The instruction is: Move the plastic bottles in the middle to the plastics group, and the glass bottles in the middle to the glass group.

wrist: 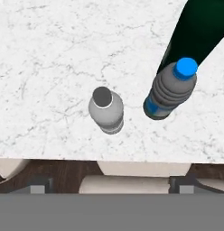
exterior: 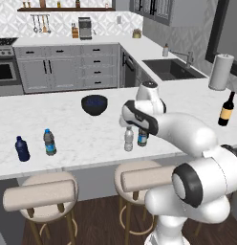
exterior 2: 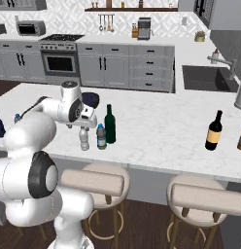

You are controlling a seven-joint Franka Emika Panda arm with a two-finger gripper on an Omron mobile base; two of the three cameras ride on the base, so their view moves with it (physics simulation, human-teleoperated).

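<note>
The arm hangs over the middle cluster near the front edge of the marble counter; the gripper sits above the pale greyish bottle, and the hand view looks straight down onto that bottle's cap; I judge the step in hand to be the approach to the first plastic bottle, with nothing yet lifted. Whether the jaws stand apart or together I cannot tell; the fingertips are not clear in any view.

The pale greyish bottle stands upright, long axis vertical, cap up; just beside it stands the blue-label bottle, also upright, and touching or nearly touching that one is the green wine bottle, upright and taller.

The next move, as I read it, calls for a straight descent centred on the cap, fingers straddling the body without brushing the blue-label bottle; then a carry along the counter to the plastics group, the navy bottle and the bright-blue-label bottle, well apart from the cluster; the tan-labelled wine bottle stands far on the other side.
</note>
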